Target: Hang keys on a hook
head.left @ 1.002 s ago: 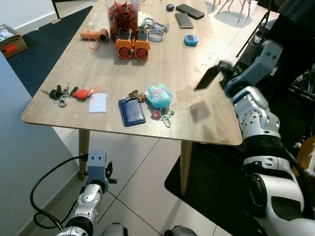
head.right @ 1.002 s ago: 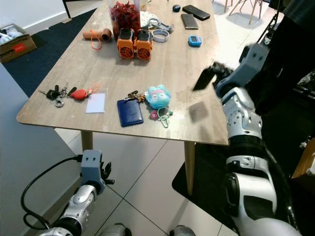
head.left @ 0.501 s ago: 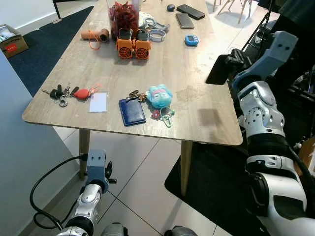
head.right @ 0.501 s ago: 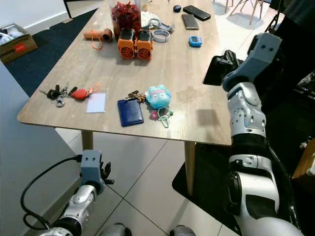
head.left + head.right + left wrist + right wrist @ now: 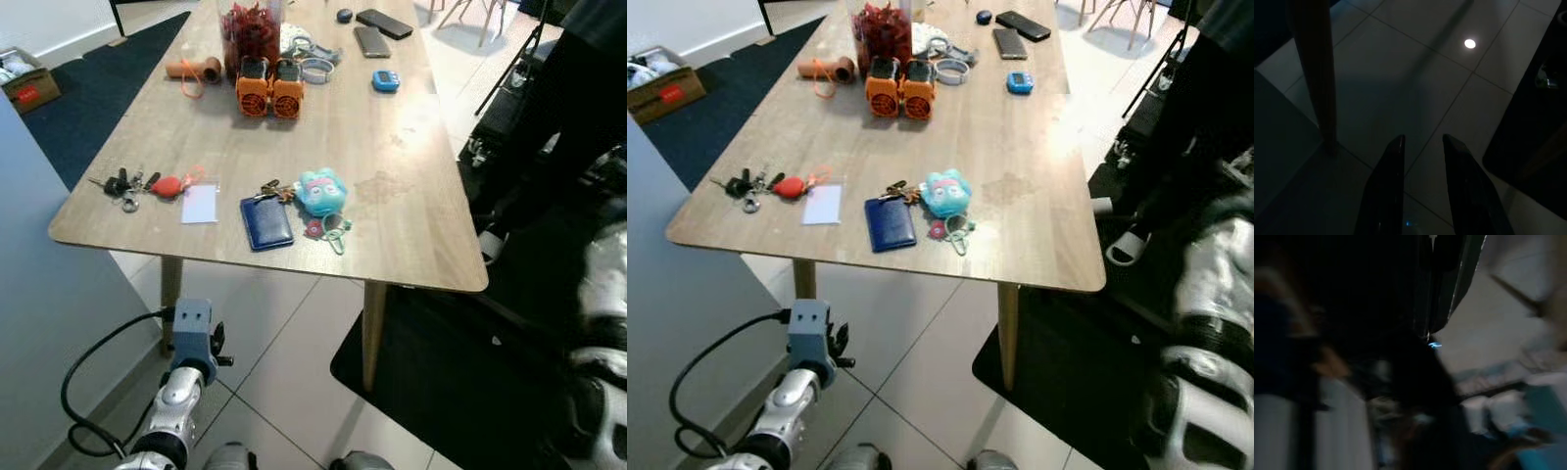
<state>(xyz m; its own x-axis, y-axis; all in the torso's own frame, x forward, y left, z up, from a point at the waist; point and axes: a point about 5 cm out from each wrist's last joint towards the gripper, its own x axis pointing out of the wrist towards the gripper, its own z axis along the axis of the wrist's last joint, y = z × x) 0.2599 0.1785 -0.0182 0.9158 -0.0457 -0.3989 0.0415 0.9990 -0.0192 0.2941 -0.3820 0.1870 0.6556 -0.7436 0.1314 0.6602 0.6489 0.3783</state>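
Keys (image 5: 121, 186) lie on table (image 5: 411, 230), well above left hand (image 5: 1422, 188).

No text, label or number can be read; the red mark on the cardboard box (image 5: 26, 86) is too small.

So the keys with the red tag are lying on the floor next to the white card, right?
Not quite. The keys with the red tag do lie next to the white card, but on the wooden table, near its left front corner, not on the floor. The left eye view shows it.
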